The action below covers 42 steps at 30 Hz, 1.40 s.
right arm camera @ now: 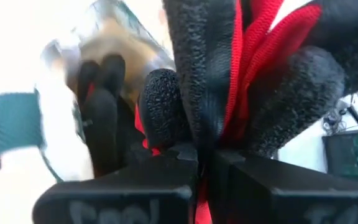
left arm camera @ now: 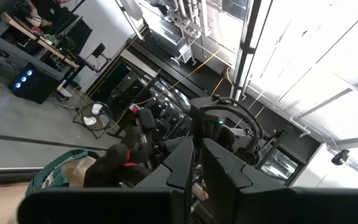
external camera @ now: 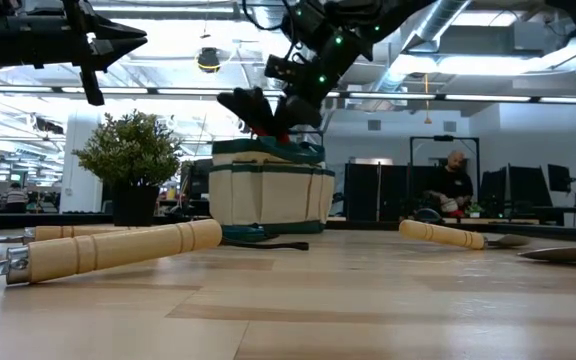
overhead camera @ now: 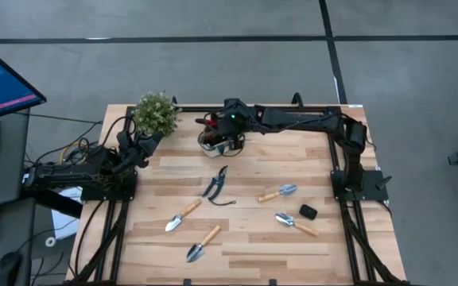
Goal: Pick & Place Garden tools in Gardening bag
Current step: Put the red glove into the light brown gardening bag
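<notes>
The beige gardening bag (overhead camera: 221, 143) with green trim stands at the table's far middle; it also shows in the low view (external camera: 271, 195). My right gripper (overhead camera: 230, 121) hovers over its opening, shut on the pair of red and black gloves (external camera: 256, 108). Pruning shears (overhead camera: 215, 184) and several wooden-handled trowels and forks, such as one (overhead camera: 183, 214) and another (overhead camera: 278, 192), lie flat on the table nearer the front. My left gripper (overhead camera: 145, 143) is shut and empty at the far left, beside the plant. My right gripper pinches the bunched gloves (right arm camera: 229, 124) between its two fingers, several layers of red cloth and black coated fingers together. It comes from above and the table's right, slanting down. The gloves are lifted clear and stick out past the fingertips, just above the bag's opening (external camera: 268, 150).
A bushy green plant (overhead camera: 156, 114) in a dark pot stands at the far left corner, next to the bag. A small black lump (overhead camera: 308, 211) lies at the right among the tools. A person (external camera: 453, 185) sits in the room behind the table.
</notes>
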{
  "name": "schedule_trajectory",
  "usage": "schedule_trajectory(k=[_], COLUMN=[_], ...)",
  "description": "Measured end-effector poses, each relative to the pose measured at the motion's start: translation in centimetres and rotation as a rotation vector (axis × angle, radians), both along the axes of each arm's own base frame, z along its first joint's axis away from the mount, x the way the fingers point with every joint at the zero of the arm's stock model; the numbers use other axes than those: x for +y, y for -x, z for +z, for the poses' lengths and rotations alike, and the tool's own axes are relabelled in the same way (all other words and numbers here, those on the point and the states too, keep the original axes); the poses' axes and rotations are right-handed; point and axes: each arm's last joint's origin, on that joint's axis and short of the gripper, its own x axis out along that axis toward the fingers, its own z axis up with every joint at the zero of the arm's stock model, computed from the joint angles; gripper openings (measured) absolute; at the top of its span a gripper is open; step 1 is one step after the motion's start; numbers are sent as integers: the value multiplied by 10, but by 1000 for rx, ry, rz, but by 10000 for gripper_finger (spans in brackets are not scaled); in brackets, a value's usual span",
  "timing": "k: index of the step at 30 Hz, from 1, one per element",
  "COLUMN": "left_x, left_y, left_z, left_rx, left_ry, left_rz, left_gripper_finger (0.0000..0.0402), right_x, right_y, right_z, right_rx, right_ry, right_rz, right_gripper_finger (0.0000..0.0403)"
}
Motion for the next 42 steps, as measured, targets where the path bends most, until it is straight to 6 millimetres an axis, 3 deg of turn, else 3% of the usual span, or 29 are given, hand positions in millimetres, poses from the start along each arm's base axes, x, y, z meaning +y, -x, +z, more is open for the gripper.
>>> schedule_trajectory(k=[6,14,21,25,35,39,42], left_x=[0,0,0,0,0,0,0], left_y=[0,0,0,0,0,0,0], left_z=[0,0,0,0,0,0,0], left_rx=[0,-1,-1,-1,-1,-1,-1], left_ry=[0,2,2,2,2,2,2], left_rz=[0,3,4,3,3,3,3], left_gripper_finger=[34,34,34,34,34,34,34], right_x=[-12,-14,-13,-14,-12,-10,-12], right_y=[4,5,5,6,7,8,0], right_z=[-15,-40,-40,-30,11,32,49], right_rx=[79,196,200,209,251,218,74], right_ry=[-50,-91,-92,-94,-135,-216,-243], right_rz=[-8,-7,-4,-4,-10,-15,-81], right_gripper_finger=[0,0,13,60,251,272,246])
